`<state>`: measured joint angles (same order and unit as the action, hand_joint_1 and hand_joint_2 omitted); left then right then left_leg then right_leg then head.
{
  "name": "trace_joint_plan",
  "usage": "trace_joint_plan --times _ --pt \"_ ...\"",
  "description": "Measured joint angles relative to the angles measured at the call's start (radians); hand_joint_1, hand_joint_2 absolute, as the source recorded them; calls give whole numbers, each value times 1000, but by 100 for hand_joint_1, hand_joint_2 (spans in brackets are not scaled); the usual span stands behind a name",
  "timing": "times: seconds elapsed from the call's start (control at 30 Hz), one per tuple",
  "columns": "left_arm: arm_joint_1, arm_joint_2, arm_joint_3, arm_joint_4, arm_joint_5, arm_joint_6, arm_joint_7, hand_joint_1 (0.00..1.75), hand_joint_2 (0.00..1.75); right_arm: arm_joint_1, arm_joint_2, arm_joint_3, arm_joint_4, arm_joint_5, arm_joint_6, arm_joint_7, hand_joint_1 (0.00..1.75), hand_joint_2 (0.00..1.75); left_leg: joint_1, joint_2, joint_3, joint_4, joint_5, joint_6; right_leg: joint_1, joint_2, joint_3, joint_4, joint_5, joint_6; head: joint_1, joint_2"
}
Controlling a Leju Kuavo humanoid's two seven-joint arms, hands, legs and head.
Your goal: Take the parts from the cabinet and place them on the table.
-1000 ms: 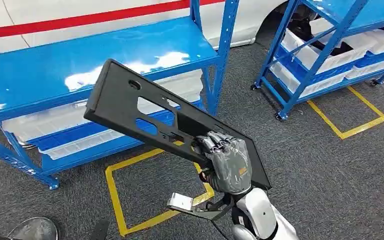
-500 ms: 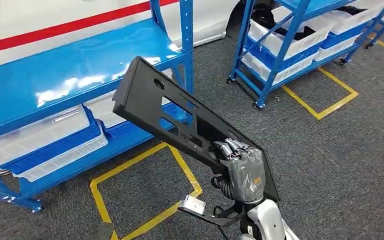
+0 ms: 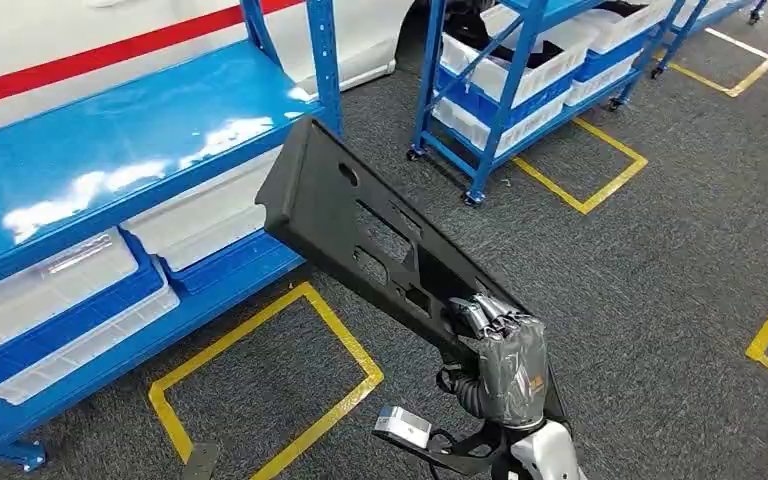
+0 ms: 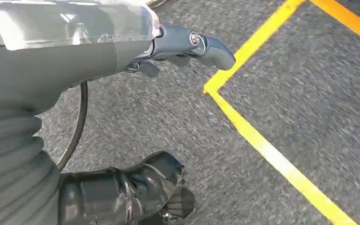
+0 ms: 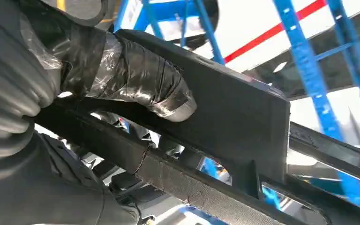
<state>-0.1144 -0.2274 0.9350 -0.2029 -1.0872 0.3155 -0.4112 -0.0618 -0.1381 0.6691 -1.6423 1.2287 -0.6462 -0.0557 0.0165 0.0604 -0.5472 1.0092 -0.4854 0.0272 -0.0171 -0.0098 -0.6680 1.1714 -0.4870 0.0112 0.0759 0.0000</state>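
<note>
A long black plastic panel [image 3: 360,225] with several cut-outs slants up and away from me over the grey carpet. My right hand [image 3: 505,365] grips its near end, fingers hooked into an opening. In the right wrist view the taped thumb [image 5: 140,79] presses on the panel's [image 5: 234,108] flat face, with the fingers hidden behind it. My left hand [image 4: 75,61] hangs above the floor, its fingers [image 4: 206,47] and thumb [image 4: 145,187] apart with nothing between them.
A blue shelf rack [image 3: 110,150] with clear bins [image 3: 50,290] on its lower level stands at the left, in front of a white body with a red stripe [image 3: 80,50]. A wheeled blue rack [image 3: 520,70] with white bins stands further back. Yellow tape squares [image 3: 260,370] mark the carpet.
The whole picture has shifted left as the camera turned, so the left rack slid further left and the wheeled rack came toward the middle. My right hand keeps its hold on the panel.
</note>
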Motion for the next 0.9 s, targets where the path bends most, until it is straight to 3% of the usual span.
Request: trace_joint_plan --times 0.03,0.07,0.1,0.2,0.23,0.27,0.3,0.37,0.4,0.43,0.47,0.5,0.53,0.57,0.6,0.7,0.73,0.77,0.8,0.87,0.9 --pt "-1 -1 0 0 0 0 0 0 175 1 0 -3 -4 0 0 -1 175 175 0 8 1 4 -4 -5 0 -26 50 -86 32 -2 0 0" --pt "-1 -2 0 0 0 0 0 0 175 0 0 -6 -6 0 -2 -3 175 175 -6 16 0 5 -8 -11 14 -63 62 -117 10 -8 0 0" --pt "-2 -2 1 0 2 0 0 0 175 4 1 -7 -8 0 -2 -3 175 175 -10 23 1 11 -11 -17 15 -47 58 -124 20 -17 -2 0" --pt "-4 -2 3 0 10 2 4 0 175 11 1 -14 -11 -4 -5 -15 175 175 -9 47 8 4 -12 -31 20 -19 53 -123 21 -30 -1 0" --pt "-6 -2 3 0 14 2 4 0 175 14 1 -14 -11 -5 -6 -18 175 175 -3 36 4 10 -24 -38 9 -9 60 -133 27 -40 -2 0" --pt "-7 -2 4 0 16 2 2 0 175 16 2 -16 -11 -6 -8 -20 175 175 -3 -3 -5 38 -49 -39 10 -2 60 -135 29 -46 -1 0" --pt "-7 -2 5 0 16 2 1 0 175 16 3 -18 -12 -6 -10 -20 175 175 -1 -29 -30 98 -87 -40 10 3 58 -135 31 -53 -2 0" --pt "-4 -2 7 0 15 2 0 0 175 25 6 -22 -14 -5 -19 -21 175 175 -1 -50 -106 263 -161 -41 13 26 58 -135 31 -56 -1 0" --pt "-1 -2 9 0 16 4 0 0 175 33 6 -25 -14 -3 -24 -21 175 175 -1 -51 -132 317 -171 -41 15 38 58 -134 31 -56 -2 0" --pt "0 -2 10 0 17 5 0 0 175 39 6 -28 -14 -3 -24 -21 175 175 -2 -51 -135 319 -155 -38 16 51 58 -133 31 -56 -2 0" --pt "0 -2 11 0 18 5 -2 0 175 45 6 -31 -14 -3 -24 -21 175 175 -2 -52 -116 273 -117 -35 17 65 59 -131 30 -56 -2 0" --pt "0 -2 11 0 18 6 -2 0 175 50 6 -34 -17 -3 -24 -21 175 175 -2 -57 -82 196 -70 -31 17 79 59 -129 30 -56 -2 0" --pt "-1 -2 11 0 18 6 -2 0 175 52 6 -36 -19 -3 -24 -21 175 175 -2 -77 -39 100 -21 -26 16 92 60 -126 30 -55 -2 0" --pt "-1 -2 12 0 18 6 -2 0 175 54 7 -38 -21 -2 -25 -22 175 175 -1 -123 -14 36 -11 -19 12 104 57 -124 29 -54 -1 0" --pt "0 -3 13 0 18 6 -5 0 175 55 8 -40 -23 1 -26 -21 175 175 2 -139 -5 16 -15 -21 19 115 50 -116 29 -48 -1 0" --pt "-6 -5 14 0 16 7 -12 0 175 83 10 -56 -32 18 -31 -17 175 175 -8 -118 -3 16 -13 -17 6 141 43 -126 40 -28 -2 0" --pt "-7 -11 14 0 16 11 -12 0 175 96 10 -64 -38 23 -33 -13 175 175 5 -107 2 -1 -4 -5 12 137 40 -123 37 -21 -2 0" --pt "-9 -12 14 0 15 14 -14 0 175 109 10 -73 -44 27 -37 -13 175 175 2 -93 6 -8 0 0 16 76 35 -106 22 -19 0 0" --pt "-8 -14 14 0 15 14 -14 0 175 112 10 -79 -48 31 -39 -13 175 175 1 -82 7 -9 1 7 16 41 13 -56 -14 -14 1 0" --pt "-3 -17 14 0 15 14 -14 0 175 119 10 -85 -51 35 -39 -13 175 175 -3 -53 6 -7 -1 8 10 22 -59 96 -89 -6 0 0" --pt "-2 -18 14 0 15 14 -14 0 175 126 10 -88 -52 36 -39 -13 175 175 -3 -39 6 -7 -2 8 6 20 -89 156 -106 -3 2 0"
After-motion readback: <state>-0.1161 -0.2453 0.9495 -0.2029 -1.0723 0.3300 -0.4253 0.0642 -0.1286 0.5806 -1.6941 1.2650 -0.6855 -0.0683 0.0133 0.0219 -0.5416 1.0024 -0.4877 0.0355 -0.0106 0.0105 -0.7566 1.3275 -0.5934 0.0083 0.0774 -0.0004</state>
